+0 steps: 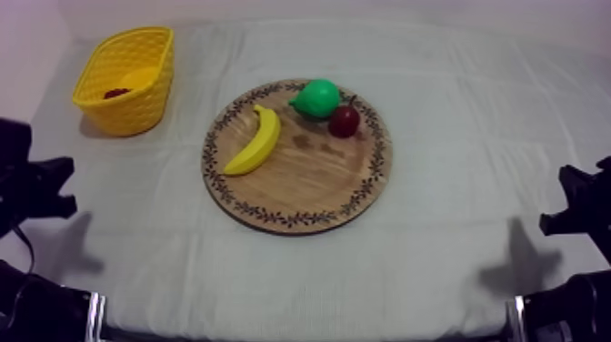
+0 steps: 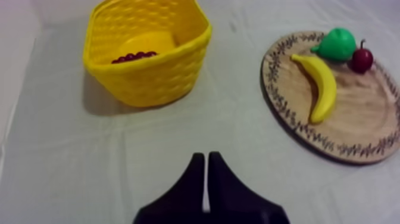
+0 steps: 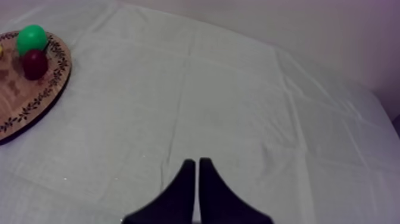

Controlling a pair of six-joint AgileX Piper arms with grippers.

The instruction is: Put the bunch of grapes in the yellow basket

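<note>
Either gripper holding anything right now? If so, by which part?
Nothing is held. The left gripper and right gripper are each shut on nothing, fingers together. The dark red bunch of grapes lies inside the yellow woven basket.

A banana [image 1: 255, 141] is lying curved, one tip near a green pear [image 1: 317, 97]. The pear is sitting right beside a small red fruit [image 1: 344, 121], whose stem is pointing up. A grey-white cloth [image 1: 455, 182] is lying spread out, faintly creased.
</note>
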